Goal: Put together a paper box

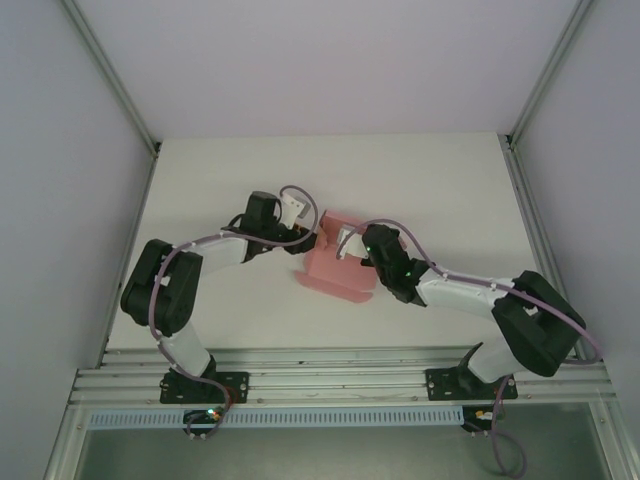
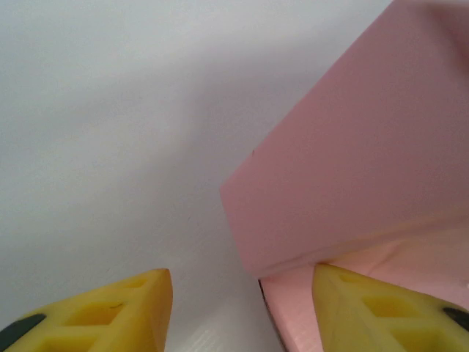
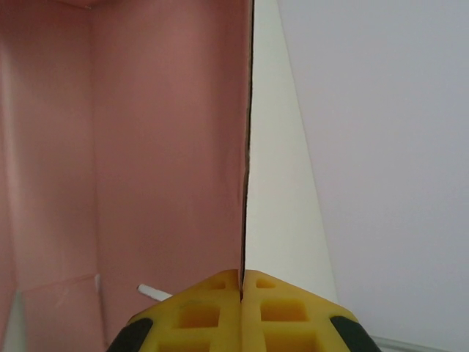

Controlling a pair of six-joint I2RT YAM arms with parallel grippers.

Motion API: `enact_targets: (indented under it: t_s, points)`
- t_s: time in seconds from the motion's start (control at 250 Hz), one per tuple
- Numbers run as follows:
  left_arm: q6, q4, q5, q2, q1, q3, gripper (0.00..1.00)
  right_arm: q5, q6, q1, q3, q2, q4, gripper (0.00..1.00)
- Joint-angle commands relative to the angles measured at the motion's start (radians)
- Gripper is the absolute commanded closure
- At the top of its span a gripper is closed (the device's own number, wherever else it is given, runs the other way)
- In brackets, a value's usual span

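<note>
We judge the box (image 1: 338, 268) light and thin, card that flexes and creases easily, so we would pinch it at a wall's edge near a fold and press gently. It sits half-folded in the middle of the table (image 1: 230, 170), walls raised. On the box's right wall the right gripper (image 3: 242, 282) is clamped tight on the card's thin edge. At its left corner the left gripper (image 2: 242, 286) stands parted, holding nothing, the corner between its fingers. The top view gives the box's whole shape; the right wrist view gives the pinch itself.
</note>
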Motion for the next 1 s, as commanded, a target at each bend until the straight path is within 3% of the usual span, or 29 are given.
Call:
enact_targets:
  t_s: [0.0, 0.164, 0.248, 0.383, 0.591, 0.667, 0.803, 0.994]
  points:
    - [0.026, 0.053, 0.099, -0.019, 0.028, -0.013, 0.41, 0.113, -0.134, 0.008, -0.015, 0.079, 0.079, 1.0]
    - [0.084, 0.027, 0.136, 0.006, 0.033, 0.01, 0.41, 0.119, -0.19, 0.012, -0.017, 0.136, 0.208, 1.0]
    - [0.09, -0.002, 0.154, 0.038, 0.029, 0.037, 0.46, 0.107, -0.177, 0.013, -0.011, 0.13, 0.21, 1.0]
    - [0.062, 0.044, 0.15, 0.08, 0.023, 0.022, 0.45, 0.1, -0.165, 0.013, -0.03, 0.107, 0.236, 1.0]
    - [0.037, 0.101, 0.172, 0.108, 0.021, 0.032, 0.4, 0.079, -0.117, 0.017, -0.024, 0.076, 0.122, 1.0]
    - [0.024, 0.13, 0.154, 0.11, 0.017, 0.032, 0.39, 0.083, -0.111, 0.022, -0.027, 0.072, 0.105, 1.0]
    - [0.009, 0.2, 0.125, 0.115, 0.002, 0.012, 0.28, 0.117, -0.141, 0.03, -0.039, 0.09, 0.128, 1.0]
    - [0.009, 0.241, 0.046, 0.143, -0.038, 0.018, 0.36, 0.107, -0.105, 0.042, -0.032, 0.084, 0.098, 1.0]
